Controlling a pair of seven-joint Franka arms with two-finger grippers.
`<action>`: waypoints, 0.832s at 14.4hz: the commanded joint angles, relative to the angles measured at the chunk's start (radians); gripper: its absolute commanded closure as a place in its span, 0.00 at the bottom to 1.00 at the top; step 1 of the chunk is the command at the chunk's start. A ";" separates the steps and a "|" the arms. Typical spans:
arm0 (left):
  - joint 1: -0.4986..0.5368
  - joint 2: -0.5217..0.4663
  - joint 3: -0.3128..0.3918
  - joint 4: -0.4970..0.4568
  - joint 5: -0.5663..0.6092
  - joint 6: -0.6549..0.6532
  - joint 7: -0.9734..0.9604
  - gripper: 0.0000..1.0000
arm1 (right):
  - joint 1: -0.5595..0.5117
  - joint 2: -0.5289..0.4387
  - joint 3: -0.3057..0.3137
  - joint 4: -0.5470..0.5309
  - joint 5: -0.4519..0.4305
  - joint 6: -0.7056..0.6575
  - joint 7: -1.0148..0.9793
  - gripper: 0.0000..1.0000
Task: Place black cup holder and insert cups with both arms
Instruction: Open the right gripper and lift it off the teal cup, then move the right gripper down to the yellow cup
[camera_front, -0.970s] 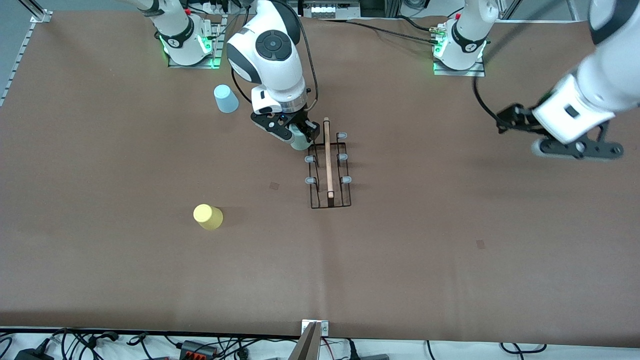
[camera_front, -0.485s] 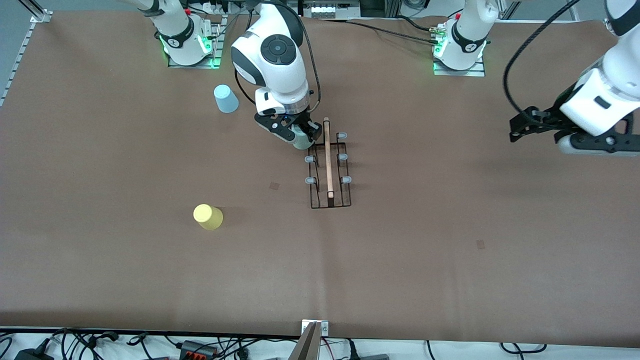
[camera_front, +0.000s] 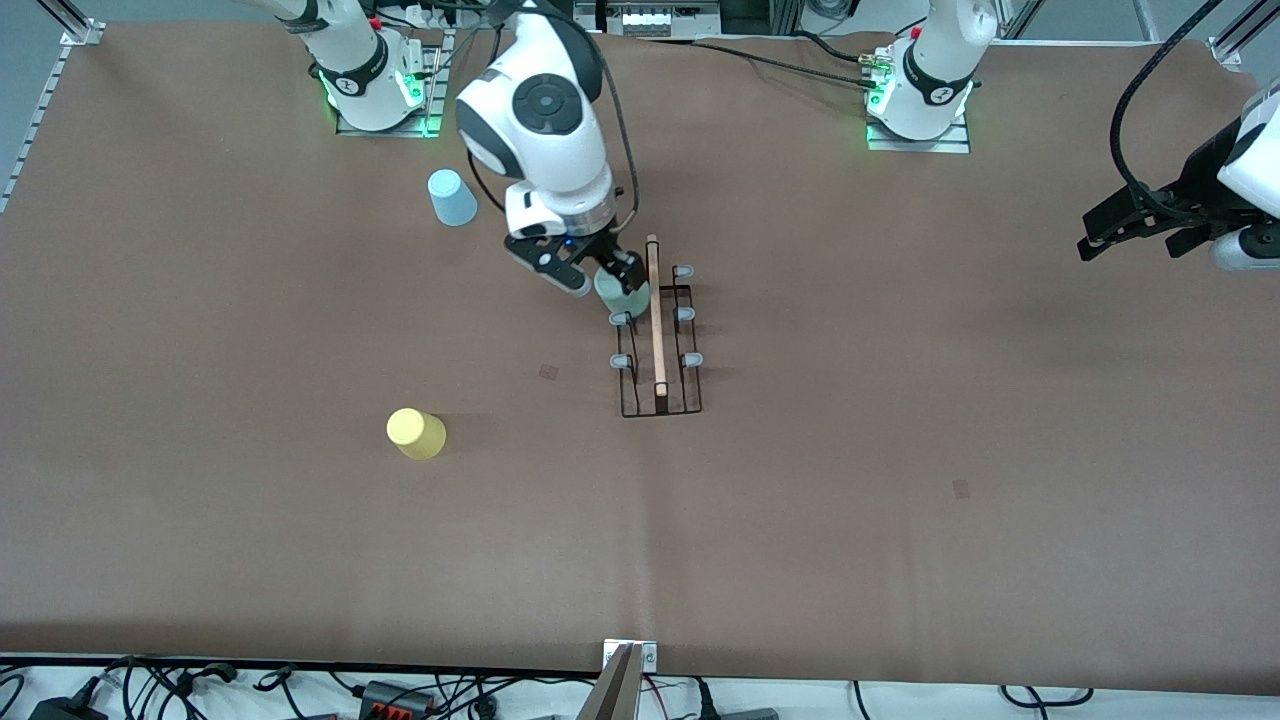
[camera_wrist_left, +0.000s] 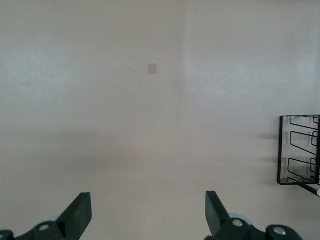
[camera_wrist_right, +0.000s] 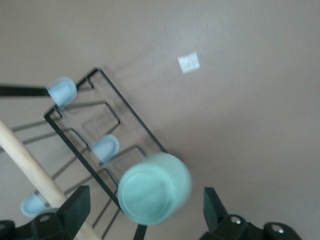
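Three cups are counted in the front view: one light blue cup (camera_front: 452, 197) standing upside down on the bench (camera_front: 900, 480) near the right arm's base, one yellow cup (camera_front: 415, 433) lying well apart from it and nearer to the front camera, and one pale grey-green cup (camera_front: 621, 296) seated bottom-up on the black cup holder (camera_front: 657, 340). One holder is present, placed at mid-bench, with one light wooden rod handle (camera_front: 655, 315) along its top. Five grey-tipped pegs are seen uncovered; the grey-green cup occupies the rack's end farthest from the front camera, on the side toward the right arm.

Two hands are counted. The right hand (camera_front: 585, 272) is positioned directly over the grey-green cup; in the right wrist view its fingers (camera_wrist_right: 75, 207) are spread wide, apart from the cup, and nothing is gripped. The left hand (camera_front: 1150, 225) is held over bare bench at the left arm's end, fingers (camera_wrist_left: 80, 212) fully parted and empty.
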 joint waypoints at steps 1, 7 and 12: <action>0.032 -0.025 -0.054 -0.031 -0.016 -0.012 0.014 0.00 | -0.120 -0.048 0.007 0.000 -0.008 -0.070 -0.236 0.00; 0.113 -0.008 -0.117 -0.034 0.004 -0.002 0.054 0.00 | -0.409 -0.009 -0.018 0.000 -0.015 -0.086 -0.930 0.00; 0.127 -0.008 -0.117 -0.075 -0.002 0.037 0.077 0.00 | -0.417 0.126 -0.100 0.000 -0.034 0.107 -1.145 0.00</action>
